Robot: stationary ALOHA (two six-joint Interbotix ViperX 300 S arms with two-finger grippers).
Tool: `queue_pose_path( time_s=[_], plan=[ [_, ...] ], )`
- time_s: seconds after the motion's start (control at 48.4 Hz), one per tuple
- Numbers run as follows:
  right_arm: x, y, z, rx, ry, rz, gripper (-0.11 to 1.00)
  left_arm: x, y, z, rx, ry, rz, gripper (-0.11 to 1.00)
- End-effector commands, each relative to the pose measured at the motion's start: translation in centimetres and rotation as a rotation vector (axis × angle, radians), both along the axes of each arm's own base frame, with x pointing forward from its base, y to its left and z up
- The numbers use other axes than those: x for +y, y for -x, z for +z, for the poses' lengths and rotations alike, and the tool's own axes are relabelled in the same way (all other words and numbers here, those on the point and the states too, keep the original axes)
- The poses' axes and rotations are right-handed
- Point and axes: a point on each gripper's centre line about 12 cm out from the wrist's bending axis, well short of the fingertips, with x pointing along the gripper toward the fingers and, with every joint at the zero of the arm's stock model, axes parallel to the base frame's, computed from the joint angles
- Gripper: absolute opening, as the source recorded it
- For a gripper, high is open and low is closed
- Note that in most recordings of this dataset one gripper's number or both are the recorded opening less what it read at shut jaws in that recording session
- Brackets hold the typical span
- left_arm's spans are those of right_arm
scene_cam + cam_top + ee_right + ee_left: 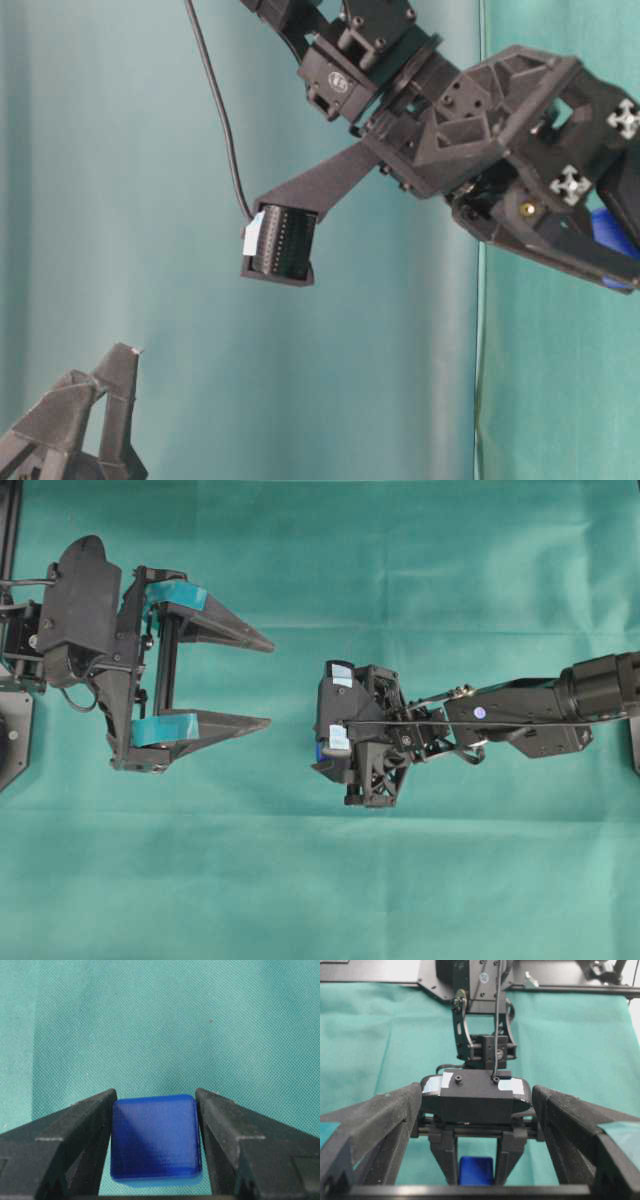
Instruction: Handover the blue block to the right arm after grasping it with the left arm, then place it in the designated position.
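The right gripper point(155, 1145) holds the blue block point(156, 1137) tight between its two black fingers point(75, 1130). One finger presses on each side of the block, and the block fills the gap between them. The block hangs in the air above the green cloth point(150, 1020); it does not touch the cloth.

From the top view, only a small bit of the block point(319, 751) peeks out on the side of the right gripper point(325, 742) that faces the other arm. The right arm point(520, 715) stretches away from the block toward the far edge of the cloth.

The left gripper point(258, 680) is near the block but apart from it, with bare cloth between. Its two fingers are spread as wide as can be and hold nothing. They have teal pads point(165, 728) on them, and their tips point at the block.

From the left wrist view, the block point(476, 1170) sits low in the middle, straight ahead, between the left fingers point(375, 1125).
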Motion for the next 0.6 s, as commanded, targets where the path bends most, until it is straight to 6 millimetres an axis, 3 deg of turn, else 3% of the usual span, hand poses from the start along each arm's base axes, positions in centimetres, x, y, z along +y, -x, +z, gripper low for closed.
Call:
queue_pose_path(
  time_s=[0.0,0.579],
  plan=[
    [0.00,-0.69,1.57,-0.048,-0.004,0.001,0.55,0.05,-0.11,1.40,-0.040,-0.002,0.001,0.99],
    [0.16,-0.67,1.56,-0.043,0.007,0.011,0.55,0.05,-0.11,1.40,-0.040,0.000,0.001,0.99]
  ],
)
